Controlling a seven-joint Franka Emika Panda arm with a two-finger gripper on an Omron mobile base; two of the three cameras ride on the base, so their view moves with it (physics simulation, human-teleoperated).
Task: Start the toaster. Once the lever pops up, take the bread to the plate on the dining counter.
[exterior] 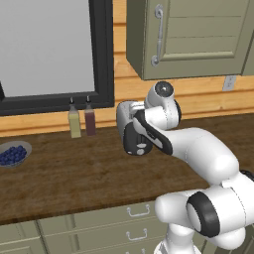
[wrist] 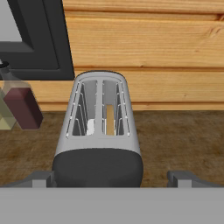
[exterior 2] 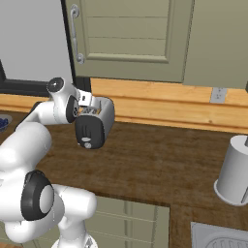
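Two bottles, one pale (exterior: 74, 124) and one dark red (exterior: 90, 121), stand side by side at the worktop's (exterior: 74, 168) back edge. A bowl of blueberries (exterior: 13, 155) sits toward its left end, a paper towel roll toward its right.

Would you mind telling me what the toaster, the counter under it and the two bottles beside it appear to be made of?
The toaster looks like brushed silver-grey metal with a matte black end panel, probably plastic. The counter appears to be dark brown wood, judging by its streaked grain. The two bottles seem to be clear glass or plastic, since their pale yellow and dark red contents show through; the rendering leaves that open.
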